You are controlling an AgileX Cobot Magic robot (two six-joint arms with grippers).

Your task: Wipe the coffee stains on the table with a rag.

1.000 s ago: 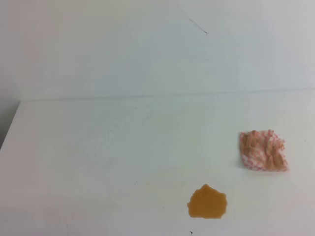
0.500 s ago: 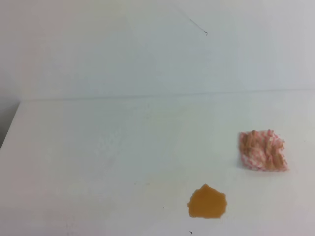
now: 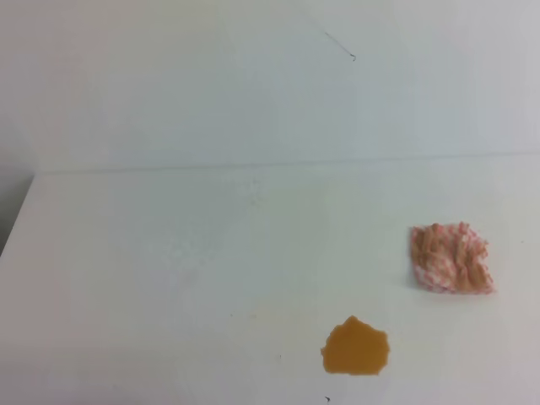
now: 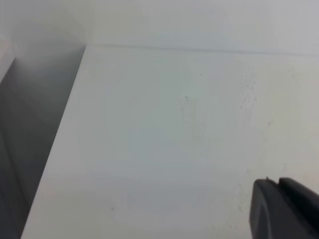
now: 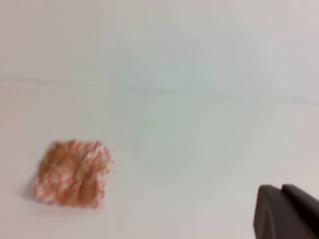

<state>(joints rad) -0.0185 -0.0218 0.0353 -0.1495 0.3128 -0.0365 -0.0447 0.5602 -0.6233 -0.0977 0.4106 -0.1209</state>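
Nothing has moved since the earlier frames: rag and stain lie as before. Desk (image 3: 169, 278): plain white, wall behind. Rag (image 3: 450, 257): crumpled red-and-white check with tan patches, right side of desk, unheld. Stain (image 3: 355, 347): one orange-brown blotch near the front edge, left of and nearer than the rag, well apart from it. Right gripper (image 5: 286, 211): only a dark corner shows, right of the rag, jaws shut and empty. Left gripper (image 4: 284, 206): dark corner over bare desk; jaw state cannot be told. Step in hand, by judgement: fetching the rag. Done well, the right jaws open first, descend on the rag's raised middle, pinch firmly, then drag flat across the whole blotch.
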